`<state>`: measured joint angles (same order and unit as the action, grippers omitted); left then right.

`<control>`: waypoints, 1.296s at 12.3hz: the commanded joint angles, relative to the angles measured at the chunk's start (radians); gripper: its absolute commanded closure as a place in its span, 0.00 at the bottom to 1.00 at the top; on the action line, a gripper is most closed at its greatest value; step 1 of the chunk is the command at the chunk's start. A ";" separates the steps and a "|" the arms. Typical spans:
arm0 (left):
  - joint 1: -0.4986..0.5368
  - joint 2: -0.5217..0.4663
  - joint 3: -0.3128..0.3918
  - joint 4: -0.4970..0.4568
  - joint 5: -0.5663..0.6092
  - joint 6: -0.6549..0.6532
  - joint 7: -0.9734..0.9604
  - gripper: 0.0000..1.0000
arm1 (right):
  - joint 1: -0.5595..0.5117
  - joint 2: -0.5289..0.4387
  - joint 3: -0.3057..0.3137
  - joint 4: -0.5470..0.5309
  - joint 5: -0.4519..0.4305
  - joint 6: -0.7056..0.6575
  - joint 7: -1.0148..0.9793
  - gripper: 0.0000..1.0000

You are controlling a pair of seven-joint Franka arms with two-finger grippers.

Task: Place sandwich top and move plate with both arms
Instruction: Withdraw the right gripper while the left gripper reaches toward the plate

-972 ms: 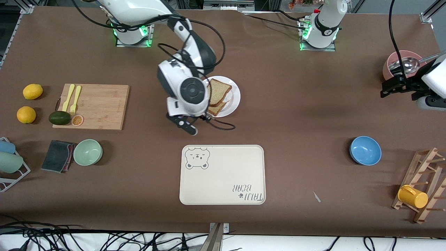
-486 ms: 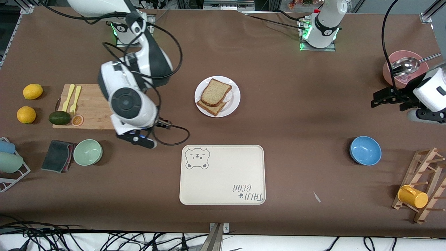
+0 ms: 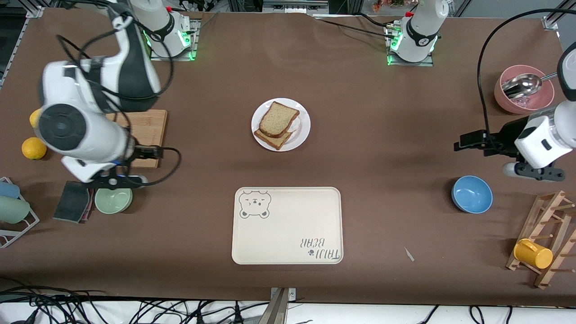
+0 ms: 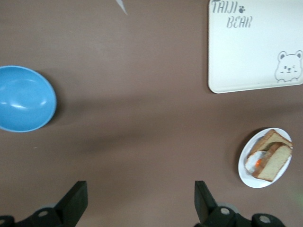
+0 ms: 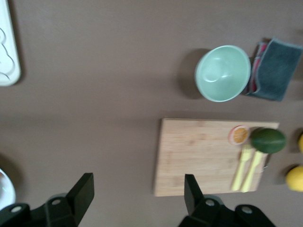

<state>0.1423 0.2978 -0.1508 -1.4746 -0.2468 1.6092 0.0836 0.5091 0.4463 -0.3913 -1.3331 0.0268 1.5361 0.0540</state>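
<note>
The sandwich top, a speckled brown bread slice, lies on a lower slice on the white plate in the middle of the table. The left wrist view shows the plate, the sandwich top and a bit of white-and-orange egg under it. My right gripper is open and empty over the green bowl and the cutting board's corner, well away from the plate; its own view shows it the same. My left gripper is open and empty over bare table beside the blue bowl, as its own view shows it.
The cream bear-print tray lies nearer the camera than the plate. A blue bowl, a pink bowl with a ladle and a wooden rack with a yellow cup are at the left arm's end. A cutting board, green bowl, cloth and lemons are at the right arm's end.
My right arm swung from beside the plate to the cutting board and green bowl. My left gripper moved from the pink bowl toward the blue bowl and the table's middle.
</note>
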 commanded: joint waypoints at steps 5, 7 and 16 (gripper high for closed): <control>-0.012 0.165 -0.061 0.011 -0.303 0.083 0.008 0.00 | 0.008 -0.138 -0.276 -0.072 0.171 -0.001 -0.425 0.09; -0.052 0.217 -0.062 0.008 -0.339 0.118 0.080 0.26 | 0.008 -0.172 -0.294 -0.069 0.165 -0.008 -0.434 0.06; -0.199 0.299 -0.084 -0.246 -0.685 0.362 0.483 0.01 | -0.247 -0.192 0.026 -0.092 0.125 0.036 -0.421 0.03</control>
<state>-0.0762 0.5962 -0.2344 -1.6508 -0.8354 1.9612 0.4337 0.3184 0.2846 -0.4224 -1.4062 0.1674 1.5617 -0.3644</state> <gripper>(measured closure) 0.004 0.062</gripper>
